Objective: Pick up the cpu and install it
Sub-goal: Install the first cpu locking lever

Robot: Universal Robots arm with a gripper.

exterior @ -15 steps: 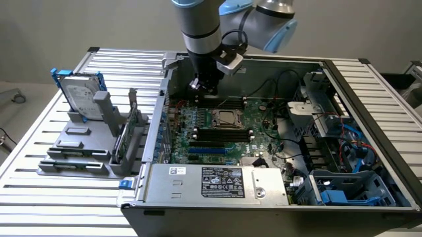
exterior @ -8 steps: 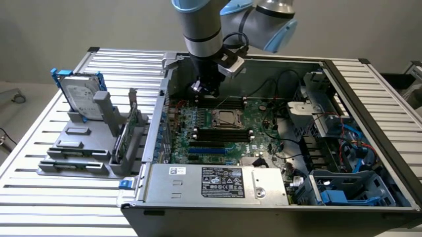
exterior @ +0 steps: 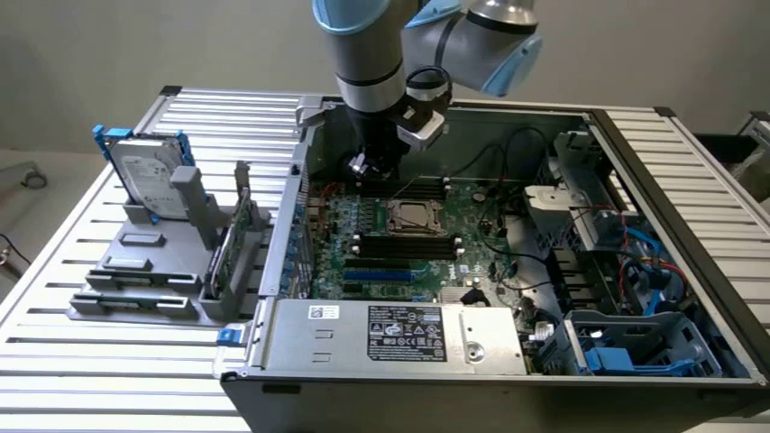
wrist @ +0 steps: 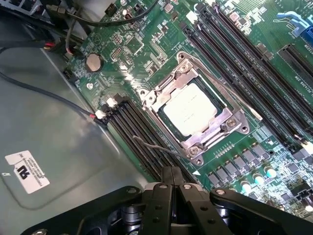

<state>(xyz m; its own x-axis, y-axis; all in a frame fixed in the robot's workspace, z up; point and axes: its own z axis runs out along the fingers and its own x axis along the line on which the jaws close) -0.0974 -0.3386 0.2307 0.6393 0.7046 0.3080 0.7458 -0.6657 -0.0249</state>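
Note:
The cpu (wrist: 188, 108), a small square chip with a pale silver lid, lies flat inside the metal socket frame (wrist: 230, 125) on the green motherboard (wrist: 254, 147). In the exterior view the cpu (exterior: 409, 217) sits mid-board inside the open computer case. My gripper (wrist: 172, 175) is shut, its two black fingers pressed together with nothing between them. It hangs above the memory slots (wrist: 139, 134) beside the socket, apart from the chip. Seen from outside, the gripper (exterior: 362, 168) hovers over the board's far edge, near the case's left wall.
A silver hard drive with blue brackets (exterior: 151, 176) stands in a grey fixture (exterior: 144, 271) at the exterior view's left. The power supply box (exterior: 391, 336) lies along the case's near side. Black cables (wrist: 44, 93) and drive cages (exterior: 626, 262) crowd the case.

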